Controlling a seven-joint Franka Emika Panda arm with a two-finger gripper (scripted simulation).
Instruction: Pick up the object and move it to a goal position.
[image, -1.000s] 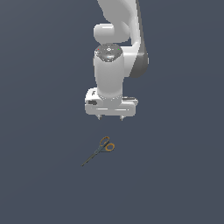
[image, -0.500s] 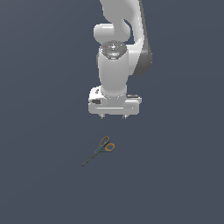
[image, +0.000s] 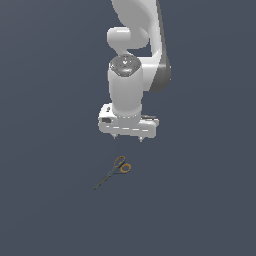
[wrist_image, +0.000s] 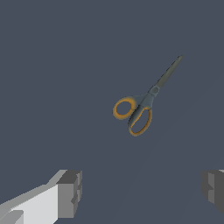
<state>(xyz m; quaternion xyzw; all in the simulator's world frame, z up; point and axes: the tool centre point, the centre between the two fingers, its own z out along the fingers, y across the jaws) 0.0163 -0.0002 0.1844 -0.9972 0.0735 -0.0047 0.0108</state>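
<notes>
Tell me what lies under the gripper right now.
Under the open gripper there is only bare dark floor. The scissors lie flat beside that spot, uncovered. Nothing shows between the fingers.

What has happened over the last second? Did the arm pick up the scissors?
No. The gripper turned a little at the wrist and drifted slightly toward the exterior view's left, still hanging open above the scissors. Nothing was grasped. The scissors stayed flat where they were.
</notes>
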